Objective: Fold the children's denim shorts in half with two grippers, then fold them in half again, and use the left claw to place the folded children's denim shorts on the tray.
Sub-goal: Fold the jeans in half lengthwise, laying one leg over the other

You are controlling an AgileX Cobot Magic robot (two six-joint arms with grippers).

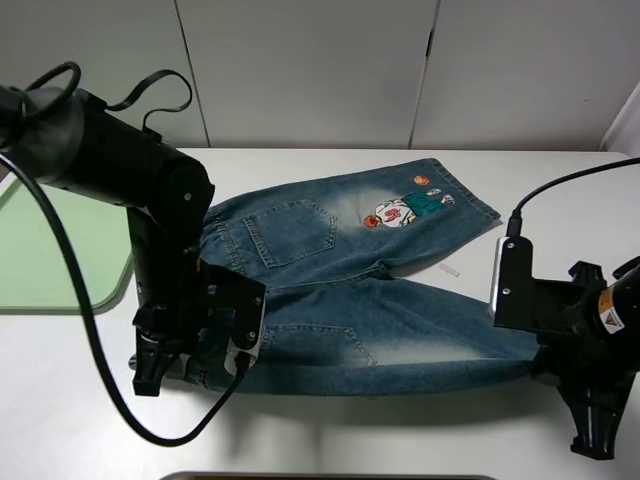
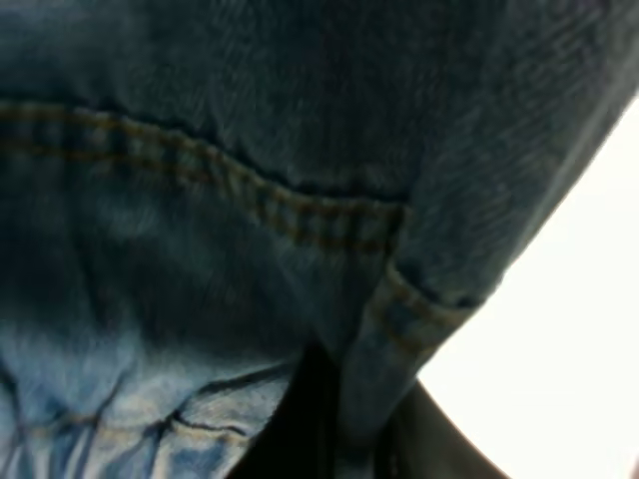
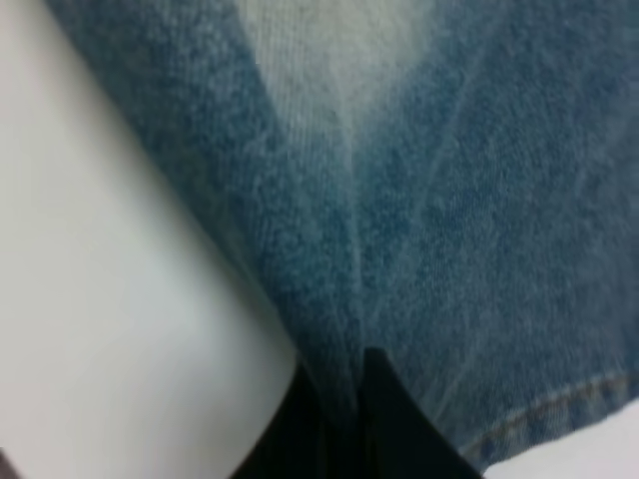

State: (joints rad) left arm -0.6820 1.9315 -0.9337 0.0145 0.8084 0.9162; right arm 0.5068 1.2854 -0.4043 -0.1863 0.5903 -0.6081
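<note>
The children's denim shorts (image 1: 350, 300) lie flat on the white table, waistband to the left and both legs pointing right, the cartoon patch on the far leg. My left gripper (image 1: 205, 360) is at the near corner of the waistband. The left wrist view shows it (image 2: 334, 439) shut on a fold of denim (image 2: 250, 150) by a stitched seam. My right gripper (image 1: 548, 365) is at the hem end of the near leg. Its jaws (image 3: 349, 419) pinch the cloth (image 3: 449, 200) in the right wrist view. The pale green tray (image 1: 50, 250) sits at the far left, partly behind the left arm.
A small white strip (image 1: 450, 270) lies on the table between the two legs' ends. A black cable (image 1: 90, 340) loops from the left arm down toward the front edge. Grey wall panels stand behind the table.
</note>
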